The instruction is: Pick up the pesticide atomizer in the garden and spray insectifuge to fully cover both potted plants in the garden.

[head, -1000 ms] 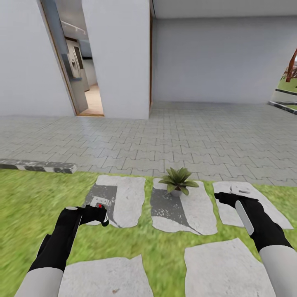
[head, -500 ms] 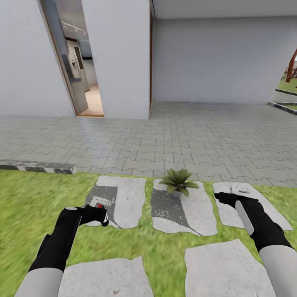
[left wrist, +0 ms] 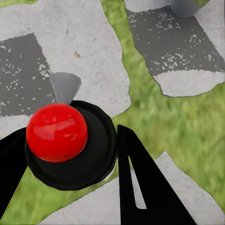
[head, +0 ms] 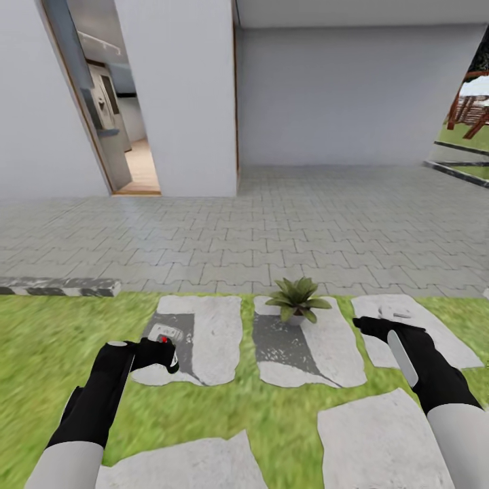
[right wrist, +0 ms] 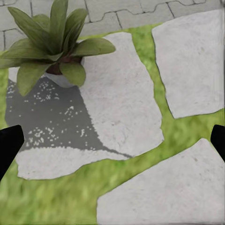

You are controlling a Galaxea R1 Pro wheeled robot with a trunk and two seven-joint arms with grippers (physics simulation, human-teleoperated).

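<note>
My left gripper (head: 161, 348) is shut on the pesticide atomizer (head: 165, 335), low over a stepping stone at the left. In the left wrist view the atomizer (left wrist: 57, 132) shows from above as a red knob on a round black cap, with a black finger (left wrist: 145, 187) beside it. One potted plant (head: 297, 298), a rosette of pointed light-green leaves in a small grey pot, stands on the middle stone; the right wrist view shows the plant (right wrist: 51, 44) too. My right gripper (head: 365, 324) hangs open and empty to the right of the plant. A second plant is out of view.
Grey stepping stones (head: 207, 333) lie in green lawn (head: 47, 353) in front of me. Beyond is grey paving (head: 272, 231), a kerb (head: 58, 286) at the left, white walls and an open doorway (head: 115, 149). A wooden structure (head: 468, 112) shows far right.
The whole view has shifted: the walls and doorway have slid left and the stones sit a little differently, so the camera has moved. Both arms keep their pose and the left grip holds.
</note>
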